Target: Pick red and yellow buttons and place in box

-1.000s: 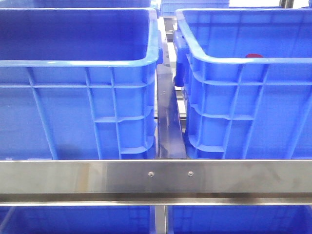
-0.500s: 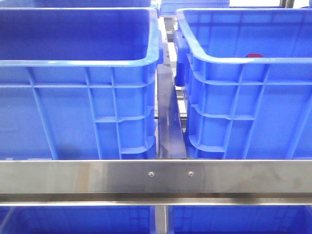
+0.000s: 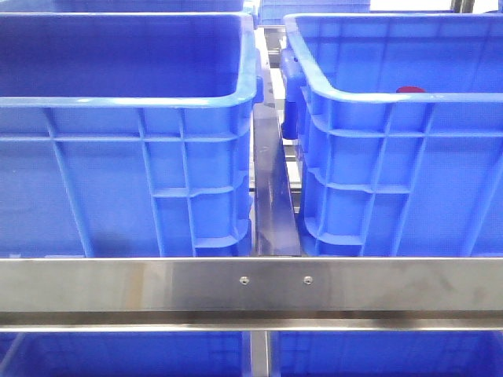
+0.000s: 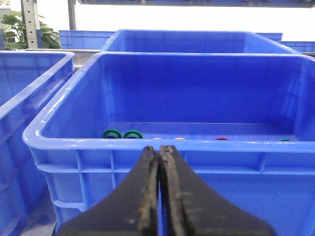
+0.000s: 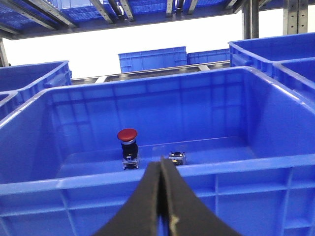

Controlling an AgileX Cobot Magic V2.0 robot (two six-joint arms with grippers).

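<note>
In the right wrist view a red button point(image 5: 127, 135) with a domed cap stands upright on its black body inside a blue box point(image 5: 74, 181). My right gripper point(image 5: 161, 160) is shut and empty just outside that box's near rim. The front view shows the button only as a red sliver point(image 3: 409, 89) over the right box's rim point(image 3: 393, 98). My left gripper point(image 4: 159, 147) is shut and empty in front of another blue box point(image 4: 74, 143). On that box's floor lie a red sliver point(image 4: 221, 138) and an orange-yellow sliver point(image 4: 179, 138). Neither gripper shows in the front view.
Two green rings point(image 4: 122, 133) lie in the left wrist's box. A small grey block point(image 5: 176, 157) sits beside the red button. A steel rail point(image 3: 251, 284) crosses in front of both crates, with a narrow metal strip point(image 3: 271, 188) between them. More blue crates stand behind and beside.
</note>
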